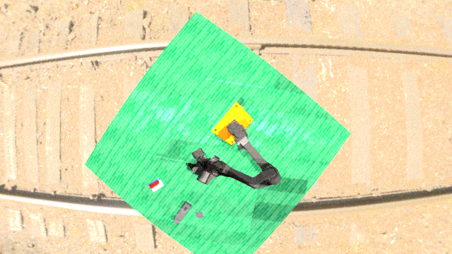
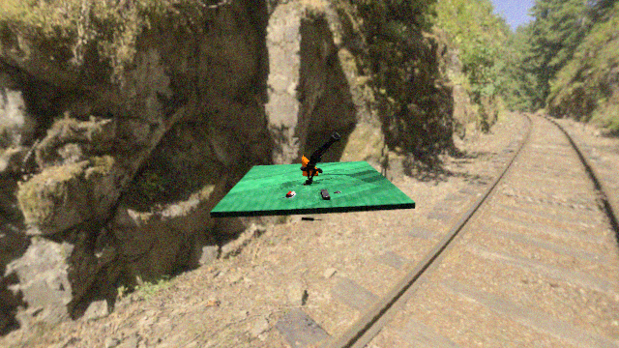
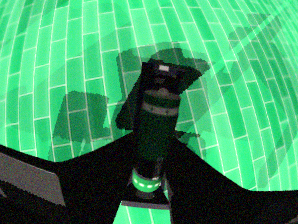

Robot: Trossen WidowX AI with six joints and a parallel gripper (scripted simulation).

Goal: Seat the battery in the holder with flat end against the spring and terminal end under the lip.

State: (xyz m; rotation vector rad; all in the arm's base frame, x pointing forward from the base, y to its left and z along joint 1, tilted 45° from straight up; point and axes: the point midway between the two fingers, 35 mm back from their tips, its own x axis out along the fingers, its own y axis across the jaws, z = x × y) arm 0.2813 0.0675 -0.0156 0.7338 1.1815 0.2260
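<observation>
A: Rail cutting, rock wall behind, green brick-pattern tabletop point(image 1: 198, 63) floating beside the track. Where's the battery?

B: In the hand point(image 3: 150, 163), clamped between the fingers. Wrist view shows it poking out past the tips: dark cylinder, pale band round the body, green ring near the grip, small light cap at the far end. Battery point(image 3: 158, 106) hangs above the tabletop, roughly mid-surface, not touching anything as far as I can tell.

A: And the holder?

B: Dark slim tray, holder point(image 1: 182, 212), near the tabletop's lower edge in the top view, small grey bit just beside it. Well apart from the hand. A red-white-blue block sits toward the left corner, off the direct line I'd say.

A: So the carry's what matters now

B: Yep. I'd bring it over the holder, turn the wrist so the cylinder runs along the tray's length, level it out. Can't tell from here which end is flat, so check before lowering. Flat end to the spring first, slide the terminal end under the lip, light contact only, then open & back off
</observation>
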